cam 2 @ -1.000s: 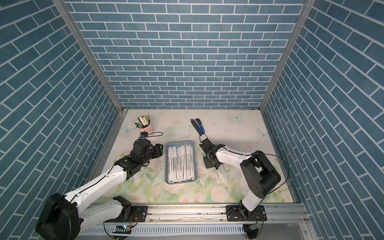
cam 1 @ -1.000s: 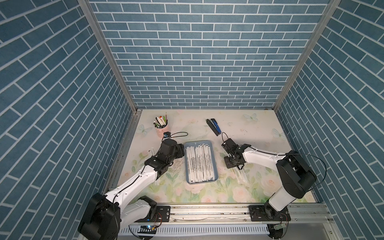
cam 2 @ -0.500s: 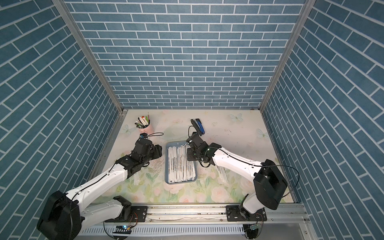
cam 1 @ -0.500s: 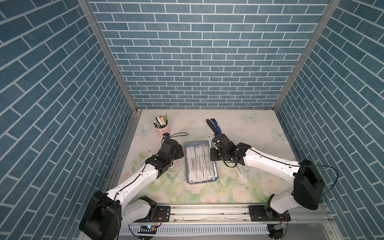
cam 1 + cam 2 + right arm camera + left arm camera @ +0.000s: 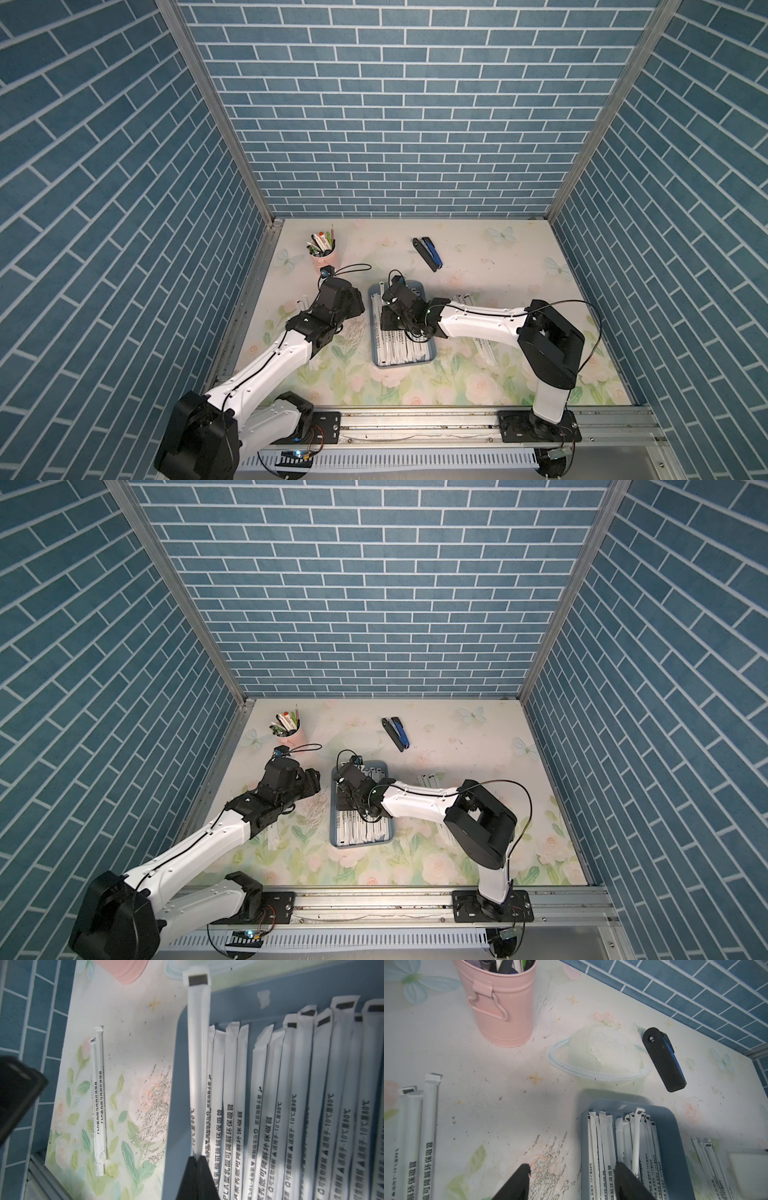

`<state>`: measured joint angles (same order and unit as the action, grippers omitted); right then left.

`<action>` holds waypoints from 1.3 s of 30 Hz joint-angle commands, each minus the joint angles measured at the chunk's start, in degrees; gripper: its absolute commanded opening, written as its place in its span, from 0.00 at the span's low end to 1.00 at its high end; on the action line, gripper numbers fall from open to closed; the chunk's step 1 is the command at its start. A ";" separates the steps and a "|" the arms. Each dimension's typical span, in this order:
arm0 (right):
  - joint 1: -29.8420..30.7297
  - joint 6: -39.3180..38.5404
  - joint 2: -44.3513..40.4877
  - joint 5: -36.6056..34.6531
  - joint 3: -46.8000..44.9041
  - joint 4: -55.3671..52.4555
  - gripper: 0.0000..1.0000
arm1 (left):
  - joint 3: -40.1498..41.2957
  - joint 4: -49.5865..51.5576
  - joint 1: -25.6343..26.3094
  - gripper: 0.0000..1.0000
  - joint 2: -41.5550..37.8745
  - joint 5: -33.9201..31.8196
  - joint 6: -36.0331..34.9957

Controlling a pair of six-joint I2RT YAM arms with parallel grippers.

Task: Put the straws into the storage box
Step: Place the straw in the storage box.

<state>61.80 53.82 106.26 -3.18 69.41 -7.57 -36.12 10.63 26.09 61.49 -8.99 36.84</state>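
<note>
— So, our tally?
— Right pincer pinched shut on one straw, over the storage box; many straws boxed just beside it. Left pincer agape, empty. We owe loose straws, outside both pincers.

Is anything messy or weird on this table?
Yes. Beside the storage box, the table has a scraped, flaky patch where the flower print is worn off. A torn paper scrap is on the box's far wall. A few straws lie outside on the table.
</note>
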 commanded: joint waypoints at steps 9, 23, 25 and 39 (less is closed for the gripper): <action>-1.66 0.80 3.95 5.44 0.75 -1.75 0.00 | 2.44 1.34 -1.29 0.68 -1.60 1.23 -0.77; -2.65 0.05 6.58 7.18 1.74 -2.43 0.05 | 1.84 1.39 -1.37 0.67 -0.52 1.61 -0.73; -2.73 0.05 6.51 7.17 1.95 -2.68 0.07 | 1.71 1.42 -1.33 0.68 -0.49 1.70 -0.74; -3.12 -2.83 1.98 5.04 4.94 -7.86 0.23 | 0.52 4.11 -1.87 0.67 -0.72 -0.77 -0.82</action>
<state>59.16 53.52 111.57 3.53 72.25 -12.29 -34.44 12.49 24.95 60.75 -7.97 36.60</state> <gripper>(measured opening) 0.223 0.668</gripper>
